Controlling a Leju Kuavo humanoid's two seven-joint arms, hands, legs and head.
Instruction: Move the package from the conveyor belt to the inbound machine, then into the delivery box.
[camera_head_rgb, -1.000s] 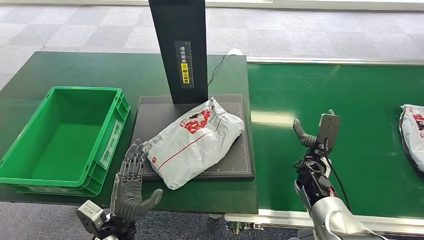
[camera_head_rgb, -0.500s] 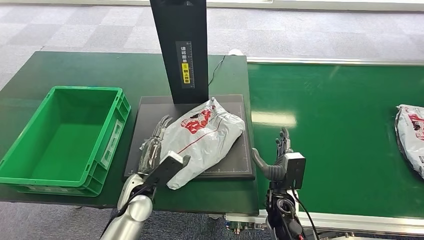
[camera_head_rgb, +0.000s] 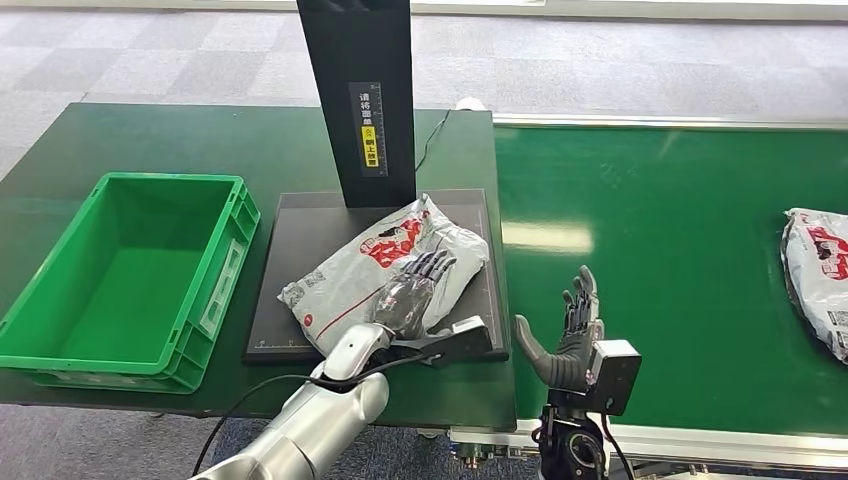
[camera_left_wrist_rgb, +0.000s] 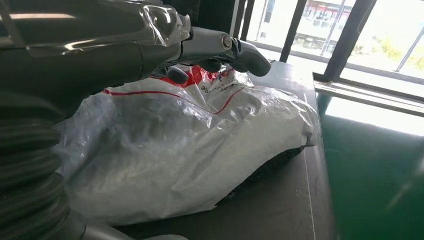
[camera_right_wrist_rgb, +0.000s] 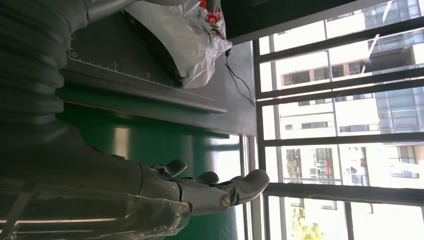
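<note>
A white plastic package (camera_head_rgb: 360, 265) with red print lies on the black plate of the inbound machine (camera_head_rgb: 300, 215), in front of its black column (camera_head_rgb: 358, 100). My left hand (camera_head_rgb: 412, 290) reaches over the package's near right side, fingers stretched out flat on or just above it. In the left wrist view those fingers (camera_left_wrist_rgb: 220, 45) run along the top of the crinkled package (camera_left_wrist_rgb: 190, 150) without closing on it. My right hand (camera_head_rgb: 570, 335) stands open and upright at the front edge of the green conveyor belt (camera_head_rgb: 680, 210), holding nothing; its fingers (camera_right_wrist_rgb: 220, 192) are spread.
An empty green delivery box (camera_head_rgb: 225, 260) sits left of the plate on the dark green table. A second white package (camera_head_rgb: 815, 275) lies at the belt's far right edge. A black cable (camera_head_rgb: 432, 135) trails behind the column.
My left hand swung from the plate's left front corner across onto the package. My right hand moved toward the belt's front edge. The second package crept left on the belt.
</note>
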